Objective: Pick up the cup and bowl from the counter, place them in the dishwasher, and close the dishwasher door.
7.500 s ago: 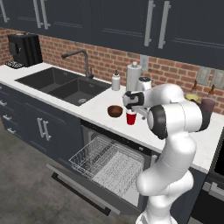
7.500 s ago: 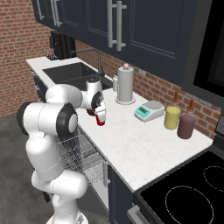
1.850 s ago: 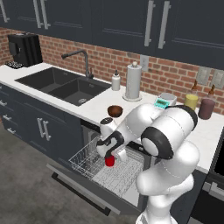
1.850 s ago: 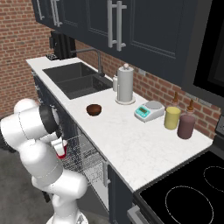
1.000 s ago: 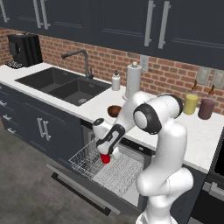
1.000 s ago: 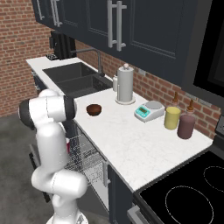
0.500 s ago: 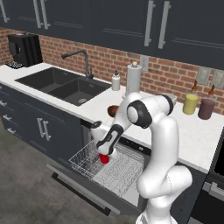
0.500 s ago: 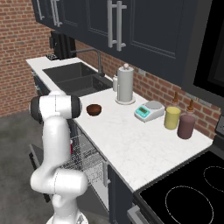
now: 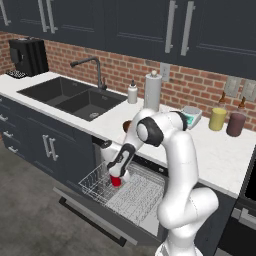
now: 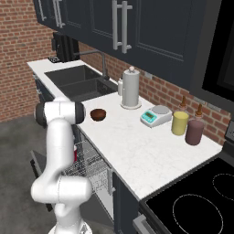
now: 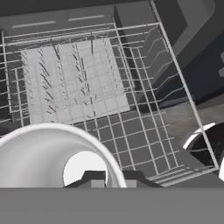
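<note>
The red cup (image 9: 116, 181) hangs low over the white wire rack (image 9: 135, 197) of the open dishwasher, and my gripper (image 9: 117, 175) is shut on its rim from above. In the hand view the cup's white rim and inside (image 11: 48, 153) fill the lower left, with my gripper (image 11: 113, 179) clamped on the rim's wall and the rack (image 11: 74, 78) spread out beyond. The dark brown bowl (image 10: 98, 114) sits on the white counter (image 10: 137, 146) near the sink; in the left base view my arm covers most of the bowl (image 9: 127, 125). The dishwasher door (image 9: 82, 210) lies folded down.
On the counter stand a paper towel roll (image 9: 152, 91), a soap bottle (image 9: 132, 93), a teal scale (image 10: 155, 115), a yellow jar (image 10: 180, 123) and a maroon jar (image 10: 194, 132). The sink (image 9: 75, 97) is at the left and the black stovetop (image 10: 201, 196) at the right.
The cup has stayed almost in place just over the rack. My arm's elbow and upper arm have swung to the left in the left base view.
</note>
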